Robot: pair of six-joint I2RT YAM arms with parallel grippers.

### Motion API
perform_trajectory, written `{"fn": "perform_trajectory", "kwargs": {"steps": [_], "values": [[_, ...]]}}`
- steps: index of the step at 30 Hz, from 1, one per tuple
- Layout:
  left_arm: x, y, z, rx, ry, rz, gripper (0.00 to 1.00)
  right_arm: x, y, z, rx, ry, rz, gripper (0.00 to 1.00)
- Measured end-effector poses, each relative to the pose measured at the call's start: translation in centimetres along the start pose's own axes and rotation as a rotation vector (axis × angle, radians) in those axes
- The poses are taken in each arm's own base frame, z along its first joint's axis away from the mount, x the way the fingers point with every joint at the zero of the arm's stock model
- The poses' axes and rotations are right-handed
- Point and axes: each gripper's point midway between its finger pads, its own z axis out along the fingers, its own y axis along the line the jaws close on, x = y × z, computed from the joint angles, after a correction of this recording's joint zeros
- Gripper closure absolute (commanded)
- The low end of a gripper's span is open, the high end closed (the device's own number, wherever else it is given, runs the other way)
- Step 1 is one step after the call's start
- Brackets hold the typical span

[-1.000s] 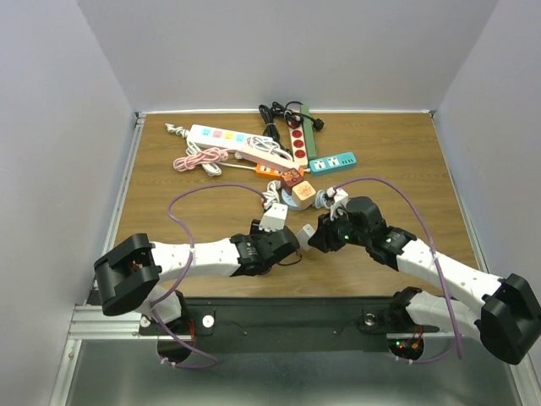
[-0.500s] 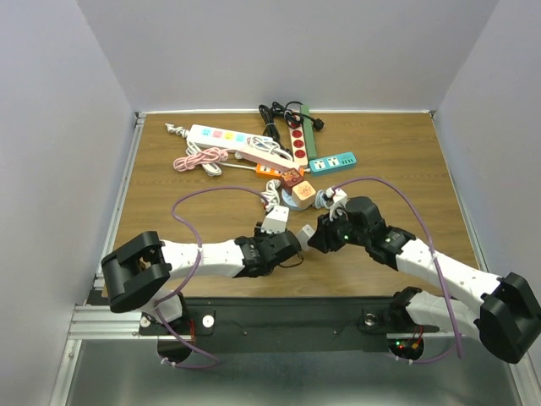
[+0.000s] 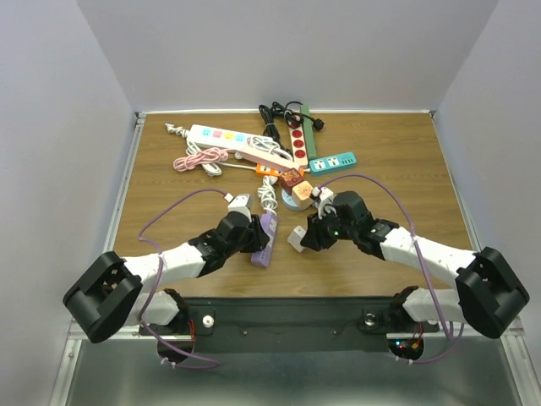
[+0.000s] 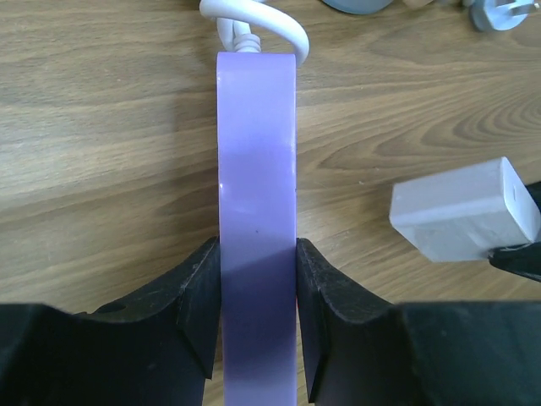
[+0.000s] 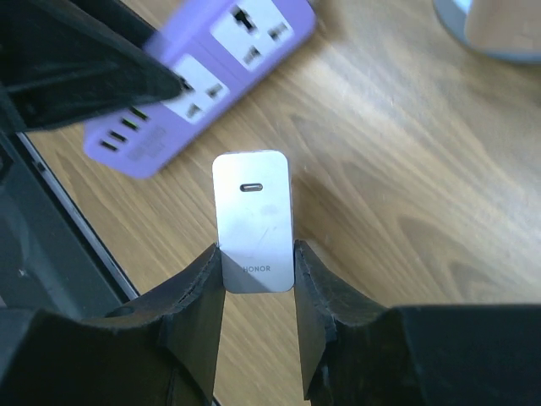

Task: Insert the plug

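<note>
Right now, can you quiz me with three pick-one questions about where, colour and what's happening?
1. Where is the charger? A right jaws. B floor. C table's far edge.
2. Colour of the strip in the left jaws? A green. B purple. C red.
3. Is the charger plugged in? A into the strip. B into the wall. C no.
Answers: 1 A, the jaws pinch its sides. 2 B, purple in every view. 3 C, wood shows between them.
</note>
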Motion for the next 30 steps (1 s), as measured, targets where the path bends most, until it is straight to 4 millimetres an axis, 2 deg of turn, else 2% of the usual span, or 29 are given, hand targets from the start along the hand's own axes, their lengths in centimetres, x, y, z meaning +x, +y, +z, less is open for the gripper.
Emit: {"fn": "perform_trajectory", "kwargs": {"steps": [6, 8, 12, 19, 30], "values": [[-0.3, -0.3, 1.5, 0.101, 0.051, -0.068, 1.0, -3.2, 0.9, 0.8, -0.05, -0.073, -0.061, 1.0], [-0.3, -0.3, 2.1, 0.137, 0.075, -0.094, 1.0, -4.9, 1.2, 1.4, -0.067, -0.101, -0.098, 1.0], [-0.3, -0.1, 2.7, 0.175, 0.111, -0.133, 1.0, -6.5, 1.0, 2.3, -0.068, -0.126, -0.16, 1.0], [-0.2, 0.0, 3.4, 0.262, 0.202, -0.222, 1.0, -6.0, -0.4, 3.7, -0.04, -0.095, -0.255, 1.0], [0.1, 0.3, 3.5, 0.338, 0.269, -0.28, 1.0, -6.6, -1.5, 3.9, 0.001, -0.102, -0.386, 1.0]]}}
